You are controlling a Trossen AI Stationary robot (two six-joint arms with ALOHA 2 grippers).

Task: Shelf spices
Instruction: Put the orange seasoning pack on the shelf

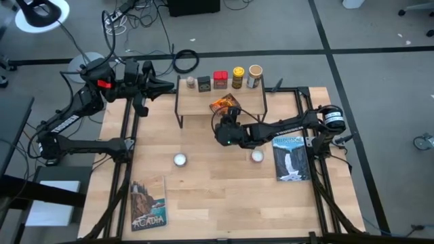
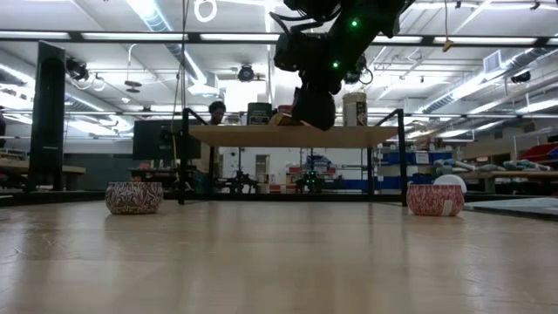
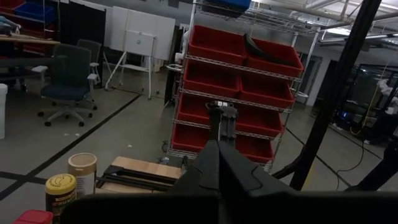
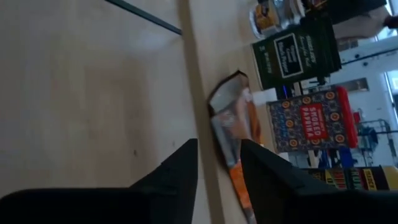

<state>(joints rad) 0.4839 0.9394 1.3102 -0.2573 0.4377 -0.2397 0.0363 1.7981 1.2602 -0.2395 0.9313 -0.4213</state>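
Light wooden boards make up the counter (image 1: 210, 190), set on a grey floor crossed by black tape lines. Nearest lie two picture-covered books — one at the near left (image 1: 148, 202), one at the right (image 1: 291, 158) — and between them, a little farther in, two small white discs (image 1: 180, 160) sit well apart.

Just beyond the discs the right tool (image 1: 227, 116) reaches in from the right side and hangs at the near edge of the shelf (image 1: 190, 102), a low riser with a pale plank top on thin black legs. Its fingers (image 4: 180, 171) stand a little apart with a gap between them, and they grip nothing; the orange packet (image 1: 224, 104) lies flat on the plank just past their tips, at the near edge.

Along the far edge of the shelf the other spices stand in a row: from the left, a small pale-capped jar (image 1: 190, 82), a dark tin (image 1: 204, 83), a red tin (image 1: 220, 80), a black yellow-lidded jar (image 1: 238, 77) and a tan cylindrical jar (image 1: 254, 76).

The left tool (image 1: 169, 85) waits off the far left corner of the shelf, fingers closed and empty.
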